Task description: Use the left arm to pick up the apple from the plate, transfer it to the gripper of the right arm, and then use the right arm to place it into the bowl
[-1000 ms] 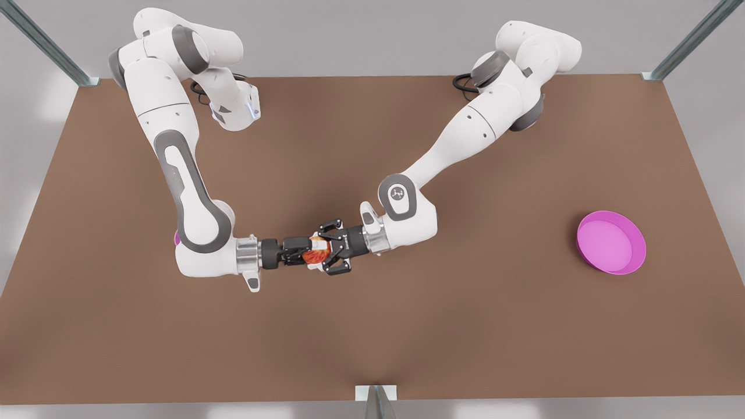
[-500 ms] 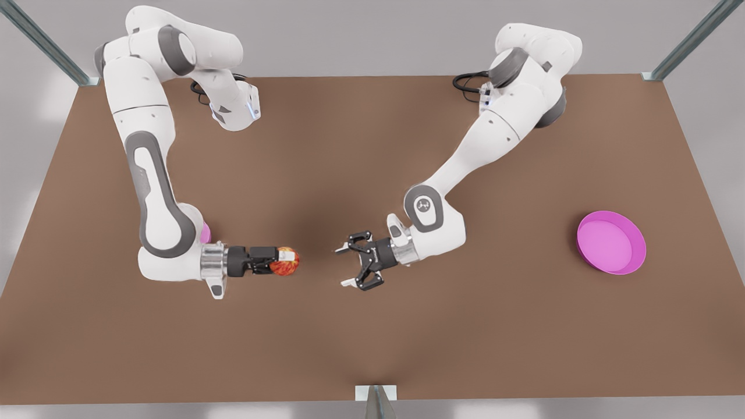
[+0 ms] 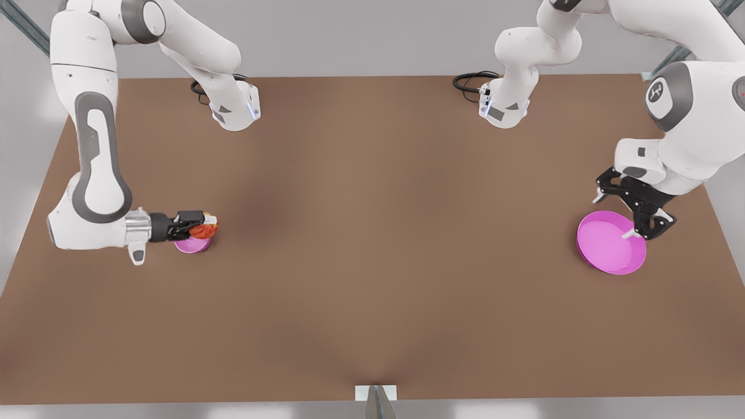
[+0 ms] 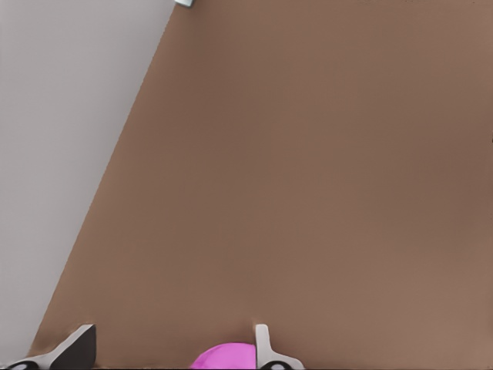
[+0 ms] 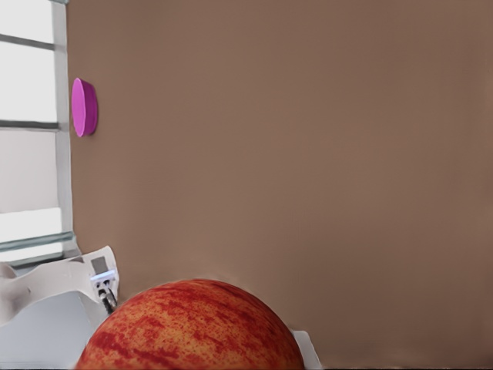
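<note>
Apple (image 3: 203, 231), red w/ yellow streaks, sits pinched in the slim white-tipped right hand (image 3: 205, 228), held level just above the small deep pink-purple bowl (image 3: 191, 245) at the front view's left. The right wrist view has the apple (image 5: 191, 327) close under the lens, bench (image 5: 308, 154) beyond, magenta plate (image 5: 84, 107) far off, edge-on. The relation that counts: the bowl lies directly beneath and a touch toward the wrist from the fruit, partly hidden by the hand, so the drop looks like a short lowering plus release; whether the apple is centred over the rim cannot be told. Nothing can be seen inside the bowl.

Across the brown bench (image 3: 372, 291), well apart, the left hand (image 3: 634, 210) w/ skeletal linkage fingers hangs spread wide, holding nothing, over the far edge of the wide shallow plate (image 3: 611, 243), which lies bare. The left wrist view catches its fingertips (image 4: 263, 343) and a sliver of plate (image 4: 225, 358). The left arm waits; the right arm is the nearer, by far, to the bowl.

Judgement: handover done, placing not yet.
</note>
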`<state>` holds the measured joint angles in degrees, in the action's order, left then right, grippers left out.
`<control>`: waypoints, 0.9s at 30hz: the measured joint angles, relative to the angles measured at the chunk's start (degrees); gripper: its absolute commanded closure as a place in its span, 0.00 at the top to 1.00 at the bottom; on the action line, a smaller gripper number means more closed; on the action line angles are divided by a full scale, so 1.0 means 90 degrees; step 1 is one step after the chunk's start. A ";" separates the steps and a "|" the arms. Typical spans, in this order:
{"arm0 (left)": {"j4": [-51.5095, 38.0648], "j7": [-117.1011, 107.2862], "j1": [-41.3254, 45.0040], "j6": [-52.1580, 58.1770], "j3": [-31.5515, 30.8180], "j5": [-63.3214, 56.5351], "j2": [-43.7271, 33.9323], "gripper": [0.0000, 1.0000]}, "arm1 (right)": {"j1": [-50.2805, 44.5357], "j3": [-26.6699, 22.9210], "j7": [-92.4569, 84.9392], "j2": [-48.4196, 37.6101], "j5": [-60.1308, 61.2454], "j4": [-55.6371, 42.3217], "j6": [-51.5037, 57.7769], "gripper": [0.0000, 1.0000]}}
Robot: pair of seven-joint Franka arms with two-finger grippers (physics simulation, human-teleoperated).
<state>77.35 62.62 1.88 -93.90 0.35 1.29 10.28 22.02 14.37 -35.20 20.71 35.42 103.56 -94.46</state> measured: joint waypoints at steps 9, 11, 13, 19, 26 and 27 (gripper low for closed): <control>-0.0319 -0.2767 0.0127 0.0419 0.0068 -0.0071 0.0610 1.00 | 0.0129 0.0004 -0.0105 -0.0009 -0.1511 0.0100 -0.0009 0.73; -0.0456 -0.3352 0.0155 0.0393 0.0064 -0.0085 0.0775 1.00 | 0.0162 0.0009 -0.0123 -0.0047 -0.1682 0.0242 -0.0032 0.73; -0.0507 -0.3902 0.0171 0.0374 0.0060 -0.0092 0.0834 1.00 | 0.0159 0.0010 -0.0140 -0.0037 -0.1868 0.0314 -0.0126 0.73; -0.0525 -0.5230 0.0179 0.0352 0.0055 -0.0096 0.0830 1.00 | 0.0093 0.0011 -0.0181 0.0351 -0.2524 0.0399 -0.0914 0.73; -0.0525 -0.6311 0.0182 0.0368 0.0048 -0.0091 0.0809 1.00 | 0.0177 -0.0011 -0.0236 0.0513 -0.3056 0.0400 -0.1544 0.74; -0.0525 -0.6434 0.0182 0.0370 0.0047 -0.0091 0.0809 1.00 | 0.0179 -0.0014 -0.0245 0.0520 -0.3083 0.0405 -0.1595 0.75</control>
<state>72.63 4.71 3.52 -90.57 0.78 0.47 17.56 23.64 14.24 -37.41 25.39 7.67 107.20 -108.81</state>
